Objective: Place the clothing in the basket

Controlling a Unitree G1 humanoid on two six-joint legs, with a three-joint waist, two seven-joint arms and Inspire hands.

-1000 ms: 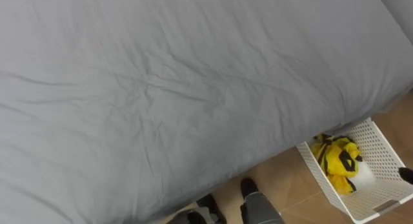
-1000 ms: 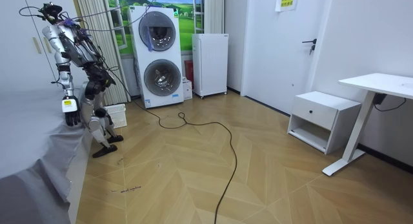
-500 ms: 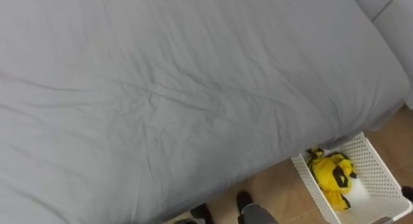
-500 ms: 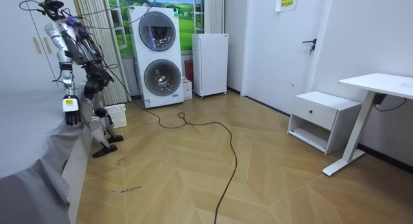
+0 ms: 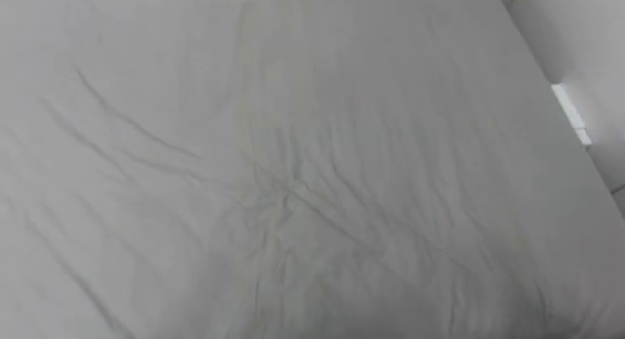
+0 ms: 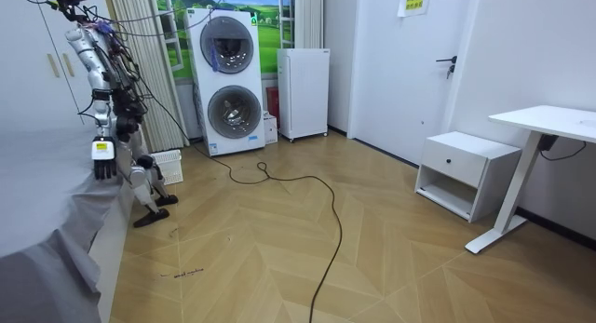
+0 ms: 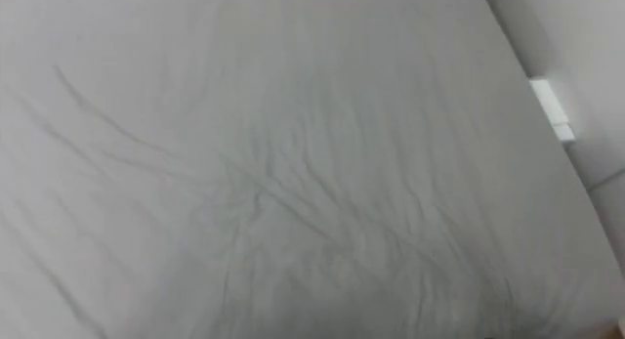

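the eye views look straight down on a grey bed sheet [image 5: 293,183], and they give its surface closely: long creases run from the upper left, and a knot of finer wrinkles gathers near the middle and trails off to the lower right. at the right edge of these views a small white block [image 5: 569,112] sits on a paler panel [image 5: 586,36] past the sheet's border; what it is cannot be told.

the room view gives the setting instead. at its far left the same bed [image 6: 37,193] appears as a grey slope with its cover hanging partway down its side. the robot stands upright at the bed's edge, facing it. its left hand [image 6: 102,161], on the side nearer the camera, hangs at the mattress edge; whether its fingers are apart or together cannot be told at this distance. the right hand [image 6: 121,127] is a dark shape just beyond the body, at hip height, and its fingers cannot be read either.

the white slatted basket [image 6: 169,165] stands on the wood floor just beyond the robot's feet, on its right side, at the foot of the curtain [image 6: 163,90]. whether clothes lie in it cannot be made out from here.

further right stand a stacked washer and dryer [image 6: 228,81], a low white cabinet [image 6: 303,92], a closed door [image 6: 410,72], a white nightstand [image 6: 466,169] and, at the far right, a white desk [image 6: 549,123].
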